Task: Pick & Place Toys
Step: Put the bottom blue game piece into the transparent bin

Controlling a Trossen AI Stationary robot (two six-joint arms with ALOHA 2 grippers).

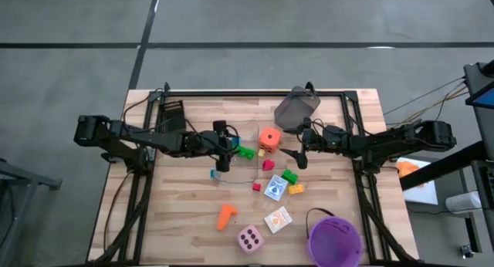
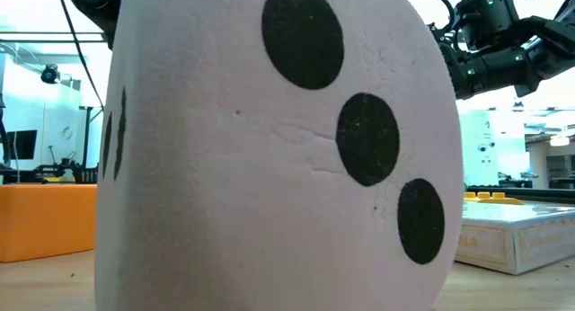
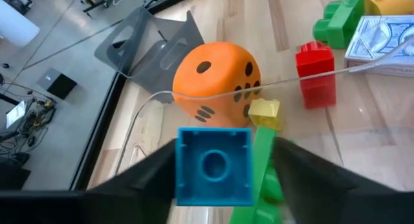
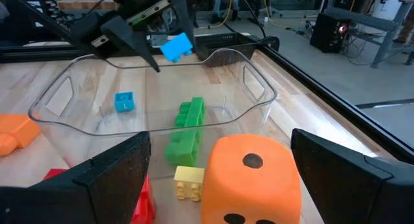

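A: What does the left hand [image 4: 162, 39] carry?

B: It pinches a blue brick [image 3: 213, 166] between its fingers, above the clear tray [image 4: 259, 88] in the middle of the bench [image 1: 185, 221]. A second blue brick [image 4: 124, 101] and a long green brick [image 4: 187, 130] lie inside the tray already.

A: How will the brick handle?

B: I judge it light, hard and smooth plastic. It can slip, so flat sides are the best place to hold, as the fingers do now.

A: And the right hand [image 1: 297, 157]?

B: It is spread wide, low over the bench right of the tray, near the orange die [image 4: 249, 179]. The die looks like soft foam, light but broad, so I think the hand must open fully and squeeze two opposite faces. The red brick [image 3: 315, 75] and yellow brick [image 4: 187, 183] beside it are easier.
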